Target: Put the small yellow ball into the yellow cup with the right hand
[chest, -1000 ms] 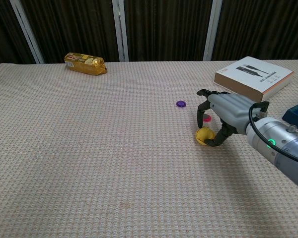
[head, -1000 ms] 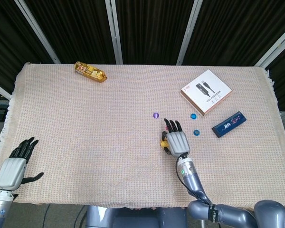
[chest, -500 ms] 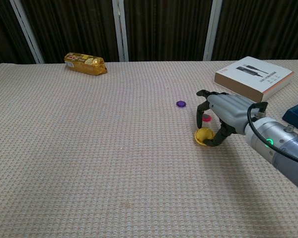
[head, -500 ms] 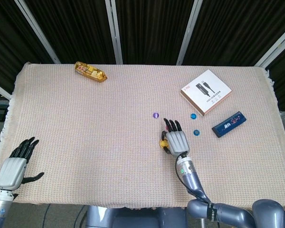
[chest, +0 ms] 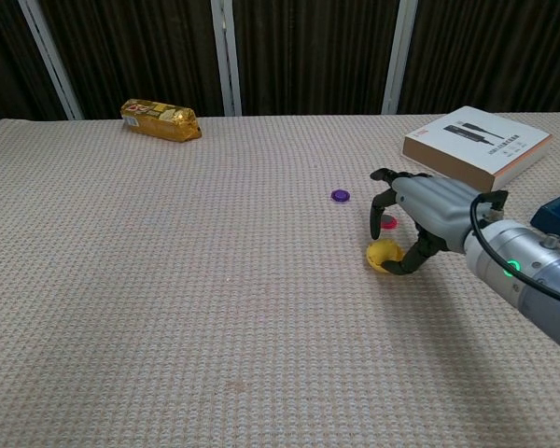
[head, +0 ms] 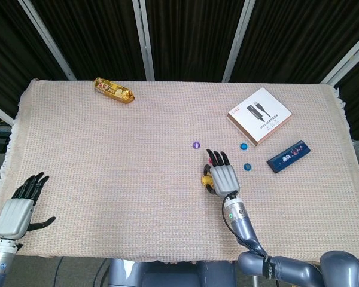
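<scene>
Where the right hand curls around it, fingers pinching: small yellow ball, rounded, bright.

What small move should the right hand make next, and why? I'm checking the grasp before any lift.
Probably open the fingers a little more around the yellow object before drawing back. The right hand arches over it, thumb against its right side, other fingers curved down beside it, and it sits on the table cloth. A firm hold isn't evident.
</scene>
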You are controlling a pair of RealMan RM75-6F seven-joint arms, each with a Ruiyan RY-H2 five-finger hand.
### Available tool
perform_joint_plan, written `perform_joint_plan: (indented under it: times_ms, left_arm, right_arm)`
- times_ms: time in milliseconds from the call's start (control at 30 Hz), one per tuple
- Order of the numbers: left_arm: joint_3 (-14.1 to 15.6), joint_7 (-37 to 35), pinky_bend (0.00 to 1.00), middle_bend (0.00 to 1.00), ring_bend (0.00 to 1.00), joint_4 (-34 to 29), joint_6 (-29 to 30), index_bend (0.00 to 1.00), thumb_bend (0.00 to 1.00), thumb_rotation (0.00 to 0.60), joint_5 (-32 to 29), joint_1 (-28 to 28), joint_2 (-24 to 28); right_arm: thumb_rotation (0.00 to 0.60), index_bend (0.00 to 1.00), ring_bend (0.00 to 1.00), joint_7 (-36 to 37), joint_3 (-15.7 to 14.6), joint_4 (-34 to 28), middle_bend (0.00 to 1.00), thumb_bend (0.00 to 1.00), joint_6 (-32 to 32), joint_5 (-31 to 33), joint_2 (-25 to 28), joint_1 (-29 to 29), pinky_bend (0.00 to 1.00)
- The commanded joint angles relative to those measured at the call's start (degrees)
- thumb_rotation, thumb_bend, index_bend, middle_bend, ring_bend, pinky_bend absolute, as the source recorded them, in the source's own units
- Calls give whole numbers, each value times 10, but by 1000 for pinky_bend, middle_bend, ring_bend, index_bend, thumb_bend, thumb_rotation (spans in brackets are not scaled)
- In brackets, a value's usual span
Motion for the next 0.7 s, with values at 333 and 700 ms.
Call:
perform_joint_plan:
  times_ms: [333, 700]
  left_arm:
    - [0, 0, 169, 0, 0, 1, 1, 0, 0, 600, 1, -1, 0]
    - [2, 2, 170, 0, 0, 3, 1, 0, 0, 600, 5, -2, 0]
  right_arm:
    - [600, 428, 0, -3, -2, -12, 0, 218, 6, -1, 11, -2, 0]
    - [600, 234, 0, -61, -23, -89, 0, 0, 15, 8, 90, -18, 0]
